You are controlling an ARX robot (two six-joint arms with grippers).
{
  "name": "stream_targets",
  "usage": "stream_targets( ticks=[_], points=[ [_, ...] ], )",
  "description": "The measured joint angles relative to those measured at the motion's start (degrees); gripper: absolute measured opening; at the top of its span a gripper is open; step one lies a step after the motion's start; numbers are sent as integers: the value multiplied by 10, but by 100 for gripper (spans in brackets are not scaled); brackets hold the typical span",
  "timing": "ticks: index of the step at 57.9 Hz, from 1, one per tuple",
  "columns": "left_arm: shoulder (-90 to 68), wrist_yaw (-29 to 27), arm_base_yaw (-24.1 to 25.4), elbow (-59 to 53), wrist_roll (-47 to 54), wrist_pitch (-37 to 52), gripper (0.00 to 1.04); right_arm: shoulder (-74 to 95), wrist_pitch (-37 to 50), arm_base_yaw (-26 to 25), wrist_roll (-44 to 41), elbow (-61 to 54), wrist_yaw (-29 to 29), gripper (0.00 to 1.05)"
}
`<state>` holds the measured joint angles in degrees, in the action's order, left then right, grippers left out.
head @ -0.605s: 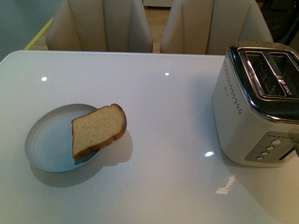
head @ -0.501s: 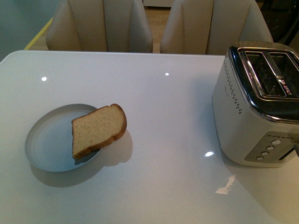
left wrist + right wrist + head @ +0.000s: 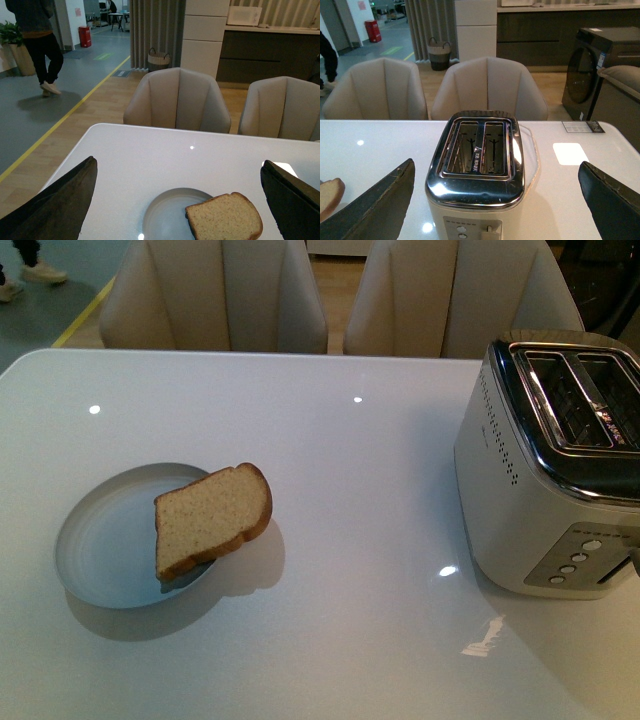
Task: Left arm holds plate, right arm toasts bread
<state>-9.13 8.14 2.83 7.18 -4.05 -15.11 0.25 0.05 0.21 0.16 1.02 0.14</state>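
The pale blue-grey plate [image 3: 110, 540] lies on the white table at the left. The bread slice [image 3: 210, 518] leans on the plate's right rim, half over it. Neither arm shows in the front view. In the left wrist view the plate [image 3: 165, 217] and the bread [image 3: 225, 219] lie ahead between the dark fingers [image 3: 55, 205] of my open, empty left gripper [image 3: 182, 210]. My right gripper [image 3: 495, 205] is open and empty, with the toaster [image 3: 477, 165] ahead between its fingers [image 3: 375, 205].
The silver two-slot toaster [image 3: 550, 470] stands at the table's right, slots empty, lever and buttons on its near end. Two beige chairs [image 3: 215, 295] stand behind the table. A person [image 3: 37, 45] walks on the floor far to the left.
The plate, bread and toaster have not moved. A person's feet have come into view at the far top left of the front view.
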Motion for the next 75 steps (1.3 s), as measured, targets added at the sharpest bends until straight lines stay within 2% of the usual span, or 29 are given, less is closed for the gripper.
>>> stream_targets(
  ticks=[4,7,13,20,30,39,56,75],
  points=[
    [-102,53,31,44,-16,-85,97,0,0,0,0,0,-2,96],
    [-144,74,46,50,-17,-84,97,0,0,0,0,0,-2,96],
    [-232,104,72,66,-14,-28,97,0,0,0,0,0,-1,96],
    [-351,118,90,94,-4,83,97,0,0,0,0,0,-2,96],
    [-578,108,99,157,-1,257,97,0,0,0,0,0,-1,96],
    [-776,81,99,231,9,342,97,0,0,0,0,0,-1,96],
    [-1058,52,92,352,33,391,97,0,0,0,0,0,-1,96],
    [-1198,38,58,443,14,394,97,0,0,0,0,0,-1,96]
  ],
)
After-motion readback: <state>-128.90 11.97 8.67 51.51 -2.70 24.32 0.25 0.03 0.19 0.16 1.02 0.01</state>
